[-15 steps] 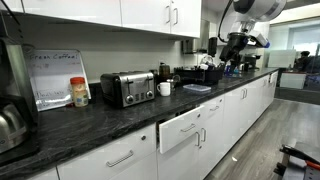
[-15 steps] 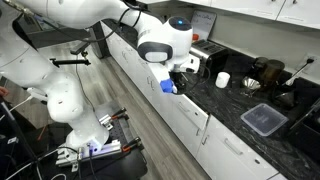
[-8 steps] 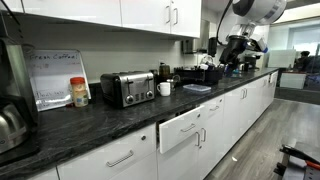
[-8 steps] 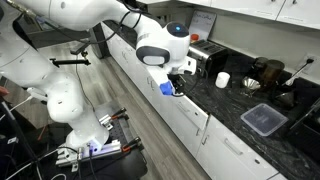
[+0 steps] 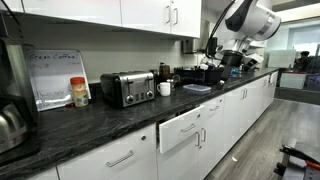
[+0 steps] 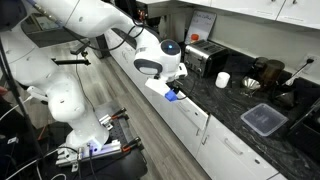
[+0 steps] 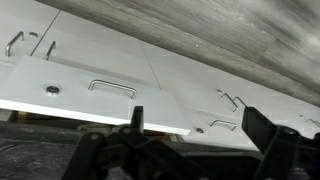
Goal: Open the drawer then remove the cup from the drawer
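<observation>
Wrist view: gripper [image 7: 193, 128] spread wide, facing drawer [image 7: 90, 75] frt.

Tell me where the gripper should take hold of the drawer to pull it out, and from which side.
Grip the bar handle at its middle, coming straight at the front of the drawer, one finger above the bar and one below. The bar runs level and stands off the flat white front, which should leave a gap behind it. The gripper is open and not yet on it.

Smooth white drawer [image 5: 175, 136] with silver metal handle [image 5: 188, 127]; dark speckled stone countertop [image 5: 100, 120]; shiny metal toaster [image 5: 127, 88].
</observation>
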